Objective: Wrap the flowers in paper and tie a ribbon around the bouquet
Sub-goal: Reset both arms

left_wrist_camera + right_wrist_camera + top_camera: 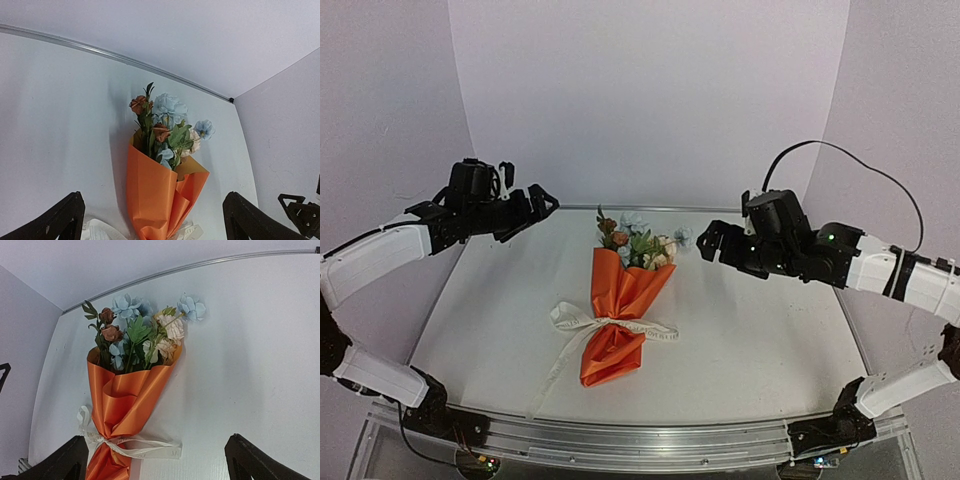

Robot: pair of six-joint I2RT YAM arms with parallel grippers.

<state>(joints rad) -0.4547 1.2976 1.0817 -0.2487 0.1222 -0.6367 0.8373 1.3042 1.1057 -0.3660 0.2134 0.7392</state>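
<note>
— So, where does it lie?
— Centre of the table (750, 340): the bouquet (618, 315), an orange cone pinched by a cream ribbon (610, 325), blossoms pointing away.
— And the arms?
— The left gripper (545, 203) and right gripper (703, 240) hover on either side, jaws wide.

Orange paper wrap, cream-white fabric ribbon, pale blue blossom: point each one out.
Orange paper wrap (620, 290), top external view, upper cone face.
Cream-white fabric ribbon (103, 440), right wrist view, knot at the pinched waist.
Pale blue blossom (169, 106), left wrist view, largest bloom's centre.
</note>
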